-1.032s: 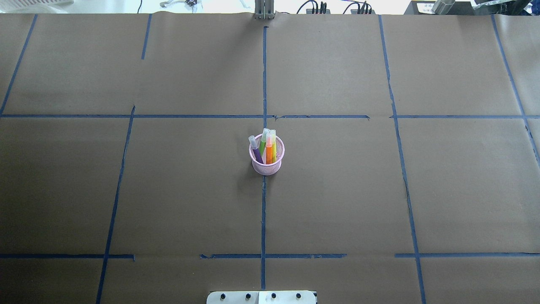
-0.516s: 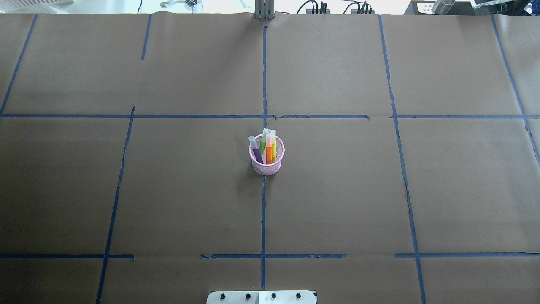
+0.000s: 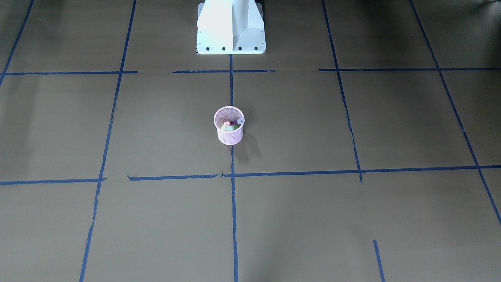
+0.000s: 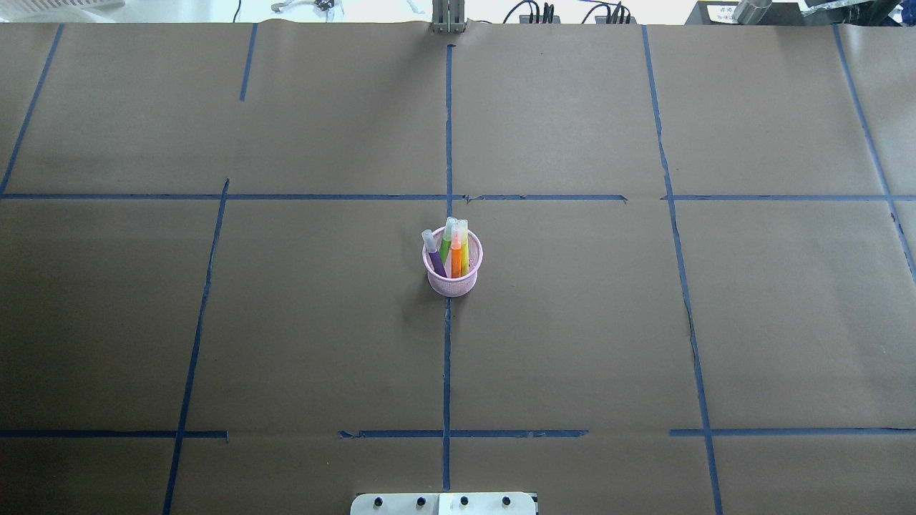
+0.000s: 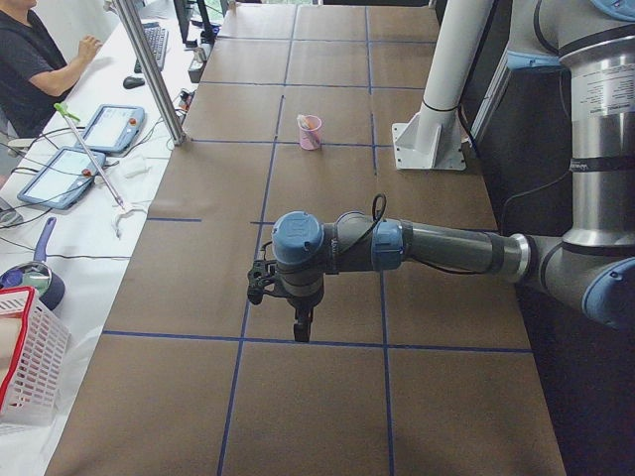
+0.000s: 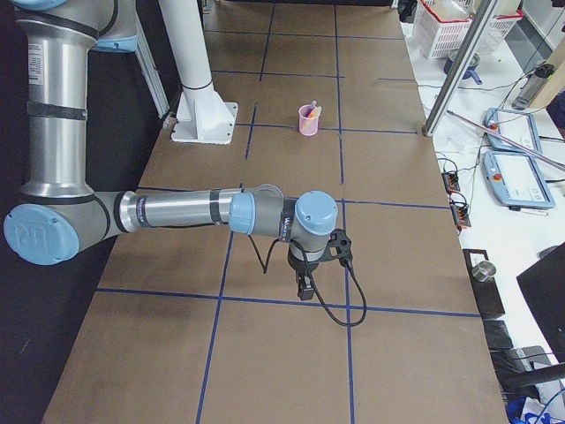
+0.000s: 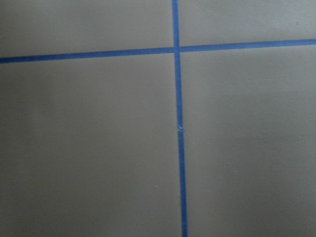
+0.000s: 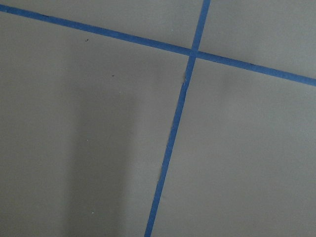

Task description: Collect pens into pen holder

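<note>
Pink pen holder has pens upright inside; prob. done. L pincer, R pincer far from holder, opening can't tell; don't nudge holder.

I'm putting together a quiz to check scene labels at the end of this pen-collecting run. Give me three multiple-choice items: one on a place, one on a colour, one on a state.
1. Where does the pen holder stand?
A) on the central blue tape line
B) at a table corner
C) on the robot's base plate

2. What colour is the pen holder?
A) green
B) pink
C) black

3. How are the pens placed?
A) lying flat on the table
B) clamped in a gripper
C) standing in the holder, caps up

Answers:
1 A: in the overhead view the holder sits right on the tape line.
2 B: its mesh wall is pink in every view that shows it.
3 C: the pens rise past its rim, leaning a little, with their pale caps on top.
</note>
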Controlling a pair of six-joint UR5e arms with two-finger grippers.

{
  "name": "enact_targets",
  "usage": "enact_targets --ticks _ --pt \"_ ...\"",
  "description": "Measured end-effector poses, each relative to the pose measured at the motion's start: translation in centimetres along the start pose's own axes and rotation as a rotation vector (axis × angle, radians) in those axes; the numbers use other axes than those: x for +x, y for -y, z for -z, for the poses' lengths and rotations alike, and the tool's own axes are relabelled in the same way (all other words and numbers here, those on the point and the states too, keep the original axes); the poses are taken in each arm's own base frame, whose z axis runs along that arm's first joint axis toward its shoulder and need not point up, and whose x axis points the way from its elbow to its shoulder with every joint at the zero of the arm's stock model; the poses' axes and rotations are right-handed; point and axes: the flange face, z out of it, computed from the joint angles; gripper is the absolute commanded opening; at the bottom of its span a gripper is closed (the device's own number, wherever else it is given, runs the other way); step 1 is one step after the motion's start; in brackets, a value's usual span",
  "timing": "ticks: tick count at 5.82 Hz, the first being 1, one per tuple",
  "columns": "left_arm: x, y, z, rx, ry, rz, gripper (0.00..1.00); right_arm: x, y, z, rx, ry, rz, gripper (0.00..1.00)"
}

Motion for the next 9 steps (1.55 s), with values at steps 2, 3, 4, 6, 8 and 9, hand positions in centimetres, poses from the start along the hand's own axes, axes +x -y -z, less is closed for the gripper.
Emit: enact_targets --ticks 2,3,4,6,8,9 --pt "0.21 0.09 -0.11 0.0 -0.006 -0.007 1.0 0.12 -0.22 0.04 -0.006 0.003 -0.003 1.0" --pt "0.46 0.4 0.18 0.005 0.012 -0.02 1.0 0.3 -0.38 -0.04 -0.008 0.006 -0.011 1.0" --pt "0.44 0.52 0.27 0.005 0.029 -0.023 1.0 0.38 -0.52 -0.1 -0.006 0.009 -0.011 1.0" --pt "-0.08 0.3 -0.23 -0.005 0.031 -0.009 1.0 0.84 -0.42 -0.57 -0.011 0.007 -0.014 1.0" --pt "0.01 0.31 -0.26 -0.005 0.03 -0.009 1.0 0.9 -0.4 -0.71 -0.013 0.012 -0.023 1.0" --pt "0.18 0.36 -0.16 -0.004 0.03 -0.013 1.0 0.86 -0.6 -0.7 -0.015 0.012 -0.025 1.0"
